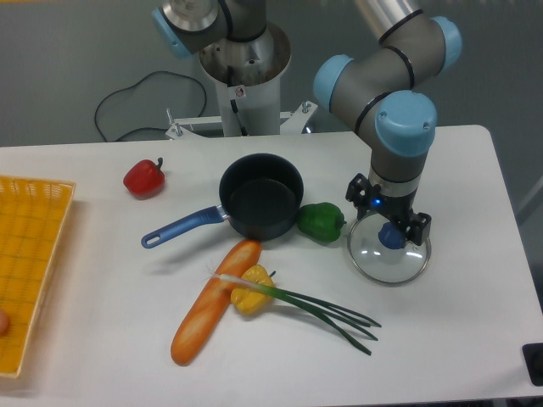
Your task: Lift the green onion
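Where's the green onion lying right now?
The green onion lies low in the camera view, near the table's front edge. Its whitish end rests across the baguette and yellow pepper; its leaves splay right, below the glass lid.

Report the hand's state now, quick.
Hand: sits over the glass lid at its blue knob; it is open. It is not holding the green onion.

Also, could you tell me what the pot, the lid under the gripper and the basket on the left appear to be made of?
The pot looks like dark, matte-coated metal, with a glossy blue handle, probably plastic or enamelled. The lid seems clear glass with a metal rim: the table shows through it, and its knob is blue. The basket looks like yellow woven or moulded plastic, given its grid pattern.
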You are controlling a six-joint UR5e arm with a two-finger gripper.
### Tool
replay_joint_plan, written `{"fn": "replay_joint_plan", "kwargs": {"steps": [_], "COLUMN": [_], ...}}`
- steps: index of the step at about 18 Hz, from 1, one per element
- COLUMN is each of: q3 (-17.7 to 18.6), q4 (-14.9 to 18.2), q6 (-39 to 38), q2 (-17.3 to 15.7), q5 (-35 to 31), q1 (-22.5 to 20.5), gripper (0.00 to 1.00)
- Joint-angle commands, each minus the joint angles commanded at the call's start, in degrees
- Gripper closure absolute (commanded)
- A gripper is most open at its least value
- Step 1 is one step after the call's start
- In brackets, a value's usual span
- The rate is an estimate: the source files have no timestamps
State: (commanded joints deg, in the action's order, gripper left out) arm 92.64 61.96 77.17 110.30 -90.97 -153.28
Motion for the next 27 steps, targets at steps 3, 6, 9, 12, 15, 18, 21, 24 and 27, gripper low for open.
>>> {"fn": "replay_joint_plan", "kwargs": {"steps": [3,6,9,12,15,18,21,24,27], "q3": [-0.09,-0.26,-0.53,-0.44,-0.09,0.09,0.0,-0.61,-1.14], "q4": [0.0,0.0,0.0,0.0,0.0,0.0,-0.09,-0.44,-0.53], "q6": [0.09,0.09,0.0,0.0,-0.7,-3.32,-10.27,-16.67,-21.17], "q2": [0.0,-0.17,-0.09,0.0,0.09,0.0,-0.09,0.26,0.44], "q5": [0.0,0.26,0.18,0.09,0.0,0.09,0.53,0.53,0.79], "q1": [-0.09,-0.35,-0.26,-0.09,0.7,1.32,3.33,6.14,8.25], "gripper": [0.0,0.0,0.0,0.0,0.0,0.0,0.0,0.0,0.0]}}
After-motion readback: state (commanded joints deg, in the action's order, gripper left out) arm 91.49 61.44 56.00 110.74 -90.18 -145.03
